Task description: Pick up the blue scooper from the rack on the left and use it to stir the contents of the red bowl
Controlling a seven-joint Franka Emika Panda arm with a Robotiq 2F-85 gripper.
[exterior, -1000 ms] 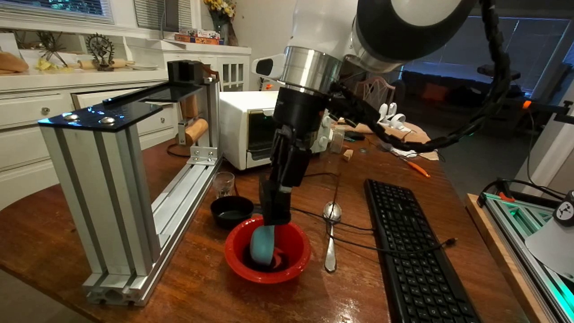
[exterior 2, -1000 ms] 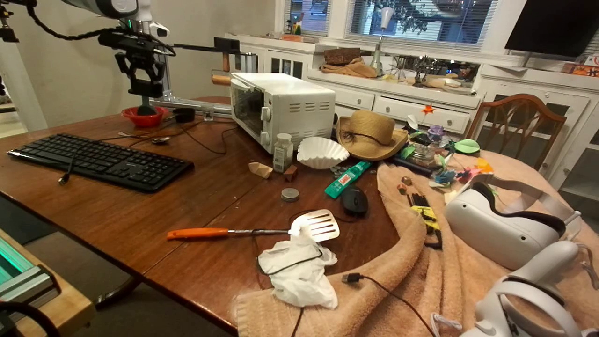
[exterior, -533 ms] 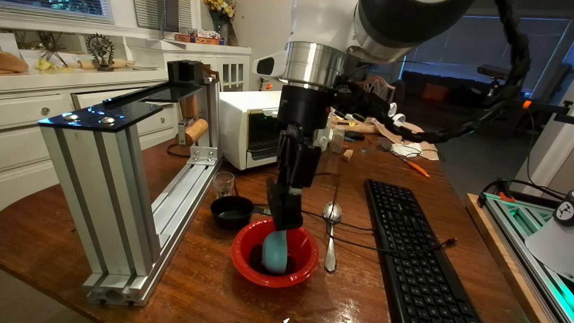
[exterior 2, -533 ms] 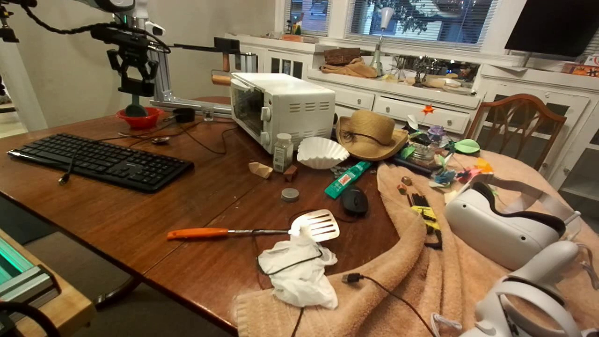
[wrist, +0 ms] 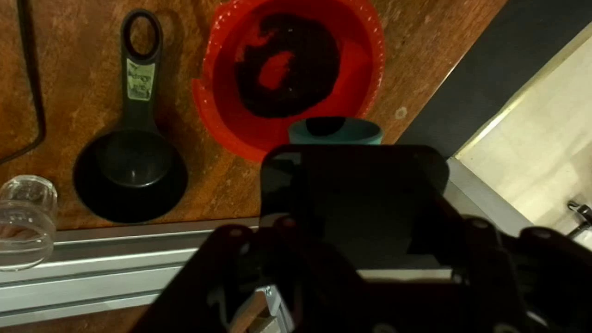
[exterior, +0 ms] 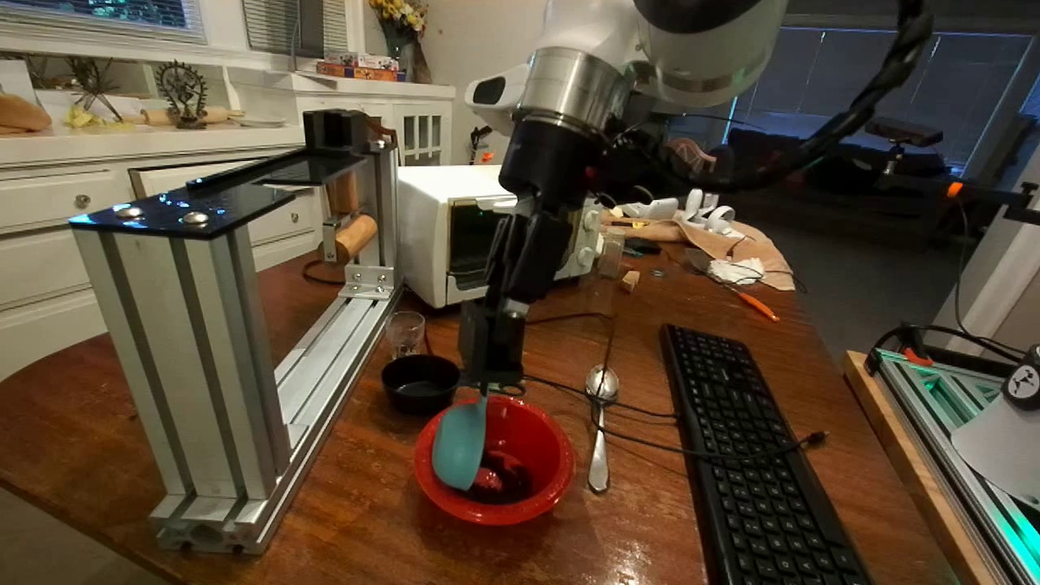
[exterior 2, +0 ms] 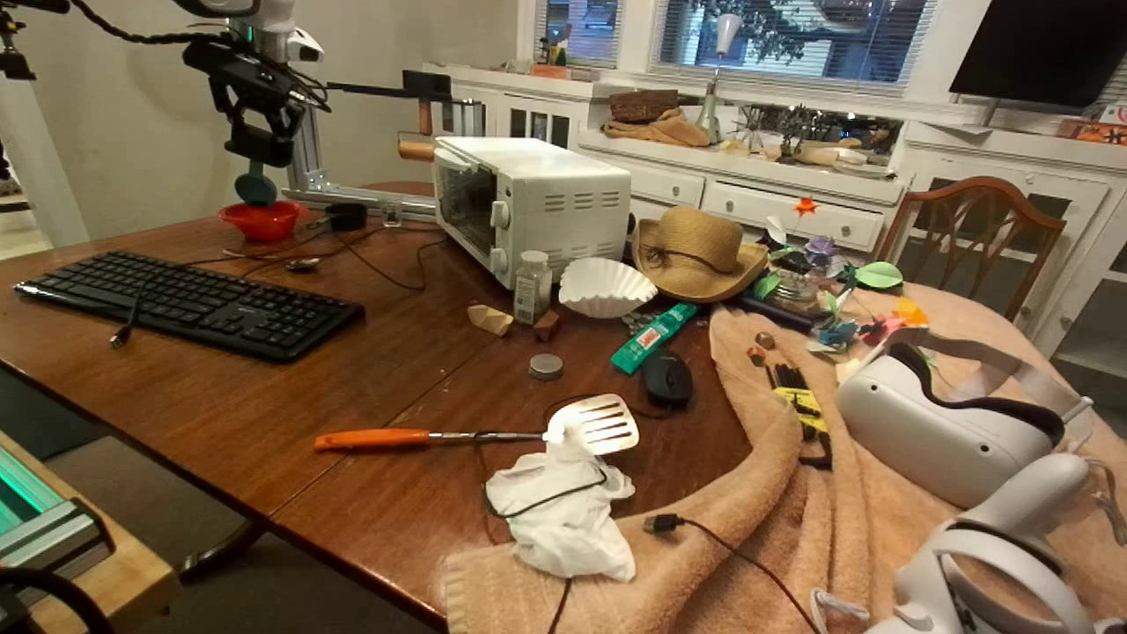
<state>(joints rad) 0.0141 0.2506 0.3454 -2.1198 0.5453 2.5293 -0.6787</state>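
My gripper (exterior: pixel 491 374) clasps the smooth, rounded teal scooper (exterior: pixel 460 447) over the glossy red bowl (exterior: pixel 546 455), low centre in an exterior view; dark, ragged-edged contents (wrist: pixel 314 64) blot its bottom.

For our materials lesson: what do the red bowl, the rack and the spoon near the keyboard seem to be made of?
Red bowl: probably plastic, glossy; bright, even colour and highlights along the rim.
Rack: likely aluminium, satin; silvery-grey posts with long straight grooves.
Spoon: metal, polished, perhaps steel; silvery mirror-like shine.
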